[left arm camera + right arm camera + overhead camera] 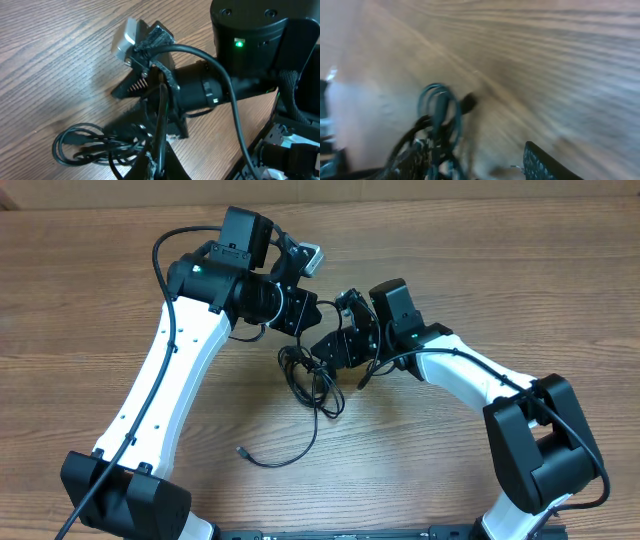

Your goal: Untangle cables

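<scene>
Now cables (312, 378) mid-tabletop, trailing toward robot-side edge, just before right gripper (475, 162), jaws apart; left gripper (155, 166) pinched together.

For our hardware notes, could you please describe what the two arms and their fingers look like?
The left arm and right arm have white links, black joints and green lights. A black wire runs along the left one. The right fingers are black and textured.
</scene>
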Available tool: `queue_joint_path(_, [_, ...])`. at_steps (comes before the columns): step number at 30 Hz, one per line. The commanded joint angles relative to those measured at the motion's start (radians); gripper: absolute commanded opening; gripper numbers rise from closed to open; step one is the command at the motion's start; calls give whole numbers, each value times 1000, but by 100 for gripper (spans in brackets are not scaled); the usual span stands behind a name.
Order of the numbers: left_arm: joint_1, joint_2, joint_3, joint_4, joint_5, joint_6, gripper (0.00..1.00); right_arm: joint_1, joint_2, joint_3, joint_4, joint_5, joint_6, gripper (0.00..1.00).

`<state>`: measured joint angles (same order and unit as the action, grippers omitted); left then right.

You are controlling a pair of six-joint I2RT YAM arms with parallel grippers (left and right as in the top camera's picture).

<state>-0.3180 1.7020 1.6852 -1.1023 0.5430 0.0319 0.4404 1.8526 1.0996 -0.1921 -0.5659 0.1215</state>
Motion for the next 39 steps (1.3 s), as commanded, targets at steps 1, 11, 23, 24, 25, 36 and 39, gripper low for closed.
queue_joint_path(1, [5, 0, -9, -2, 34, -10, 4, -4, -18, 15, 21, 98, -15, 58])
queue_joint_path(11, [5, 0, -9, -5, 33, -10, 4, -17, -18, 15, 153, -44, 65, 63])
queue_joint_path(23, [5, 0, -9, -5, 24, -10, 4, -20, -18, 15, 110, 126, 99, 11])
queue_joint_path(24, [5, 0, -9, -6, 19, -10, 4, -23, -18, 15, 100, 161, 99, 4])
queue_joint_path(25, [5, 0, -9, -6, 5, -11, 4, -28, -18, 15, 93, 191, 100, 4])
queue_joint_path(36, [5, 0, -9, -25, -338, -134, 4, -137, -211, 16, 71, 86, 196, 4])
queue_joint_path(39, [5, 0, -9, -27, -399, -153, 6, -148, -287, 16, 41, 87, 184, 4])
